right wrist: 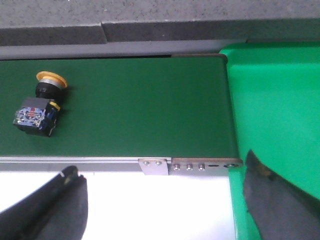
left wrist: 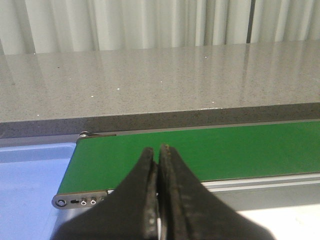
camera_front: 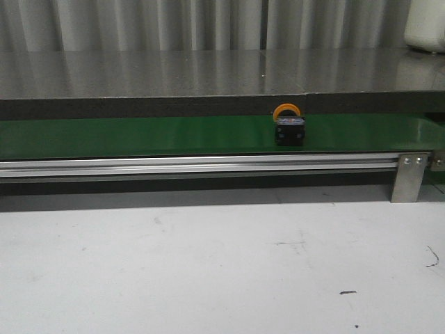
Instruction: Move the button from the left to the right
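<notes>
Green belt (camera_front: 174,136) carries the button (camera_front: 288,125); left claw (left wrist: 159,200) pressed closed and empty, right claw (right wrist: 165,200) spread wide.

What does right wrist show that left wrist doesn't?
Right wrist only: the button lying on the belt, a green bin past the belt's end, and the right gripper open.
Left wrist only: the left gripper shut and holding nothing, a blue tray at the belt's other end.
Both: the green belt and the grey counter behind it.
</notes>
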